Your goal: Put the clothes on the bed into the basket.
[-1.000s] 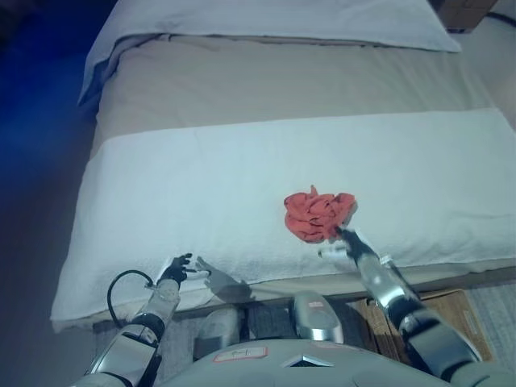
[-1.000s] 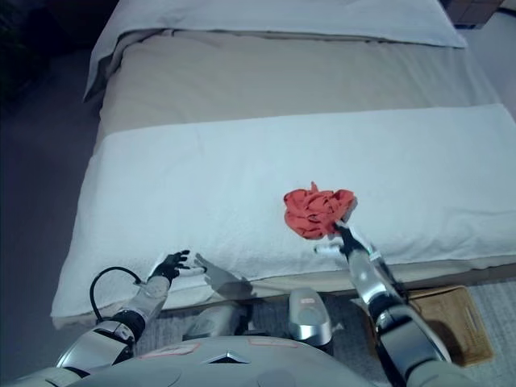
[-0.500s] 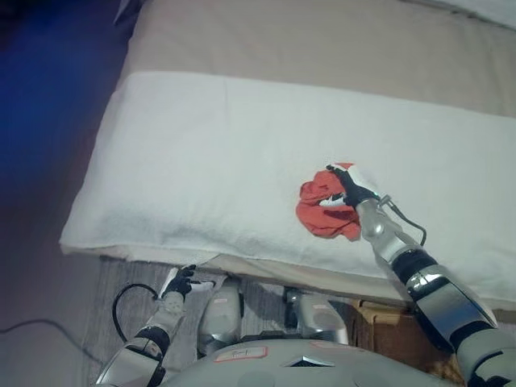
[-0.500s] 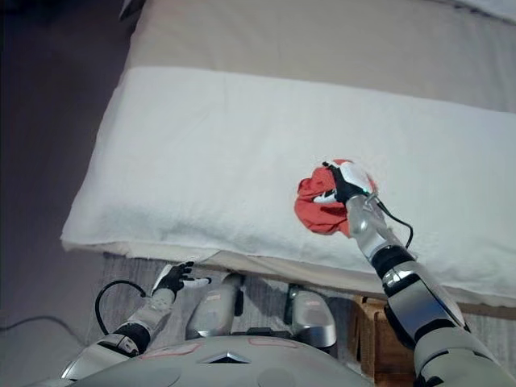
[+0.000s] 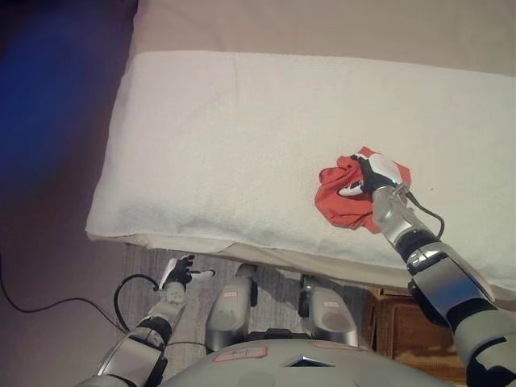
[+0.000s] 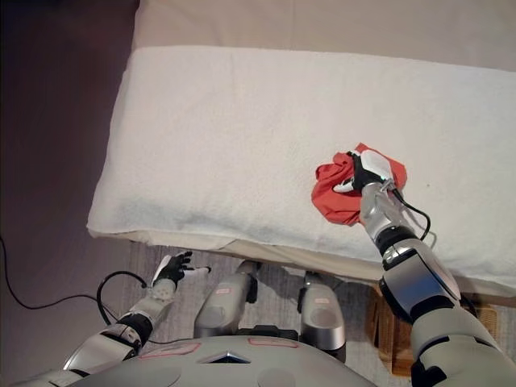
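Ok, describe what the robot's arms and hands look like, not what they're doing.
Both arms are silver-grey with rounded metallic segments and dark bands at the joints. The right hand is dark with white covers on some fingers. The left hand is likewise dark, with white on its fingers, at the end of a slim grey forearm.

right robot hand now atop the red garment, formerly just beside it

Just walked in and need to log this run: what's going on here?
The robot is clearing clothes off the bed. Its right hand lies on top of a crumpled red cloth near the bed's front edge, fingers still open. The cloth is not yet lifted. The left hand hangs open and idle below the bed's edge. A bit of the wicker basket shows on the floor at lower right.
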